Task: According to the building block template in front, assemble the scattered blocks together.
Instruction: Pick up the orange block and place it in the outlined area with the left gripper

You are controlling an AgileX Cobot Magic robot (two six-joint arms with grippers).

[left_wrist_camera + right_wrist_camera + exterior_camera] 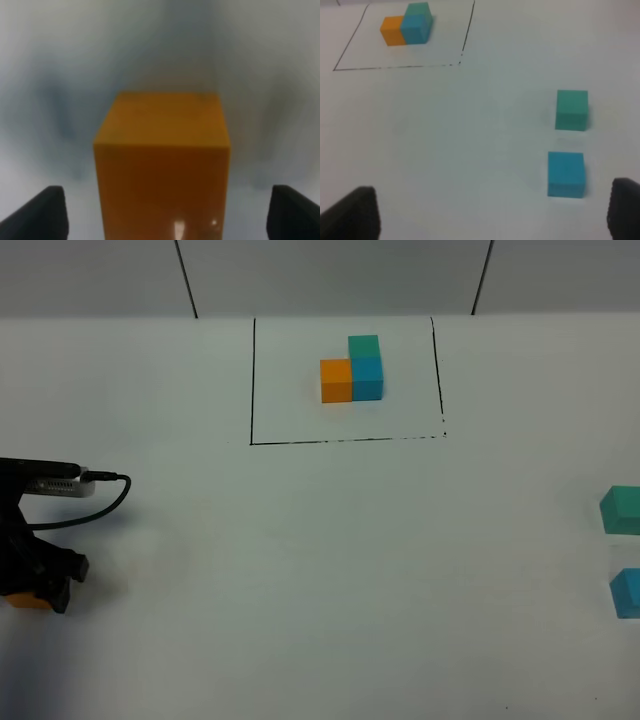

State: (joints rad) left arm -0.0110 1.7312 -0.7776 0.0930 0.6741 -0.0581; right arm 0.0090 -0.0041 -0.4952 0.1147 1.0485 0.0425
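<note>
The orange cube [162, 165], lower left in the high view, is plain and square-edged. The left claw [164, 217] stands apart astride it; the right claw [490, 215] is likewise apart.

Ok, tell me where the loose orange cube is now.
The orange cube sits far left in the exterior high view, between the left gripper's open fingers.

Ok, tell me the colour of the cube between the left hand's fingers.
Orange. The cube shows best in the left wrist view, filling the middle of it.
</note>
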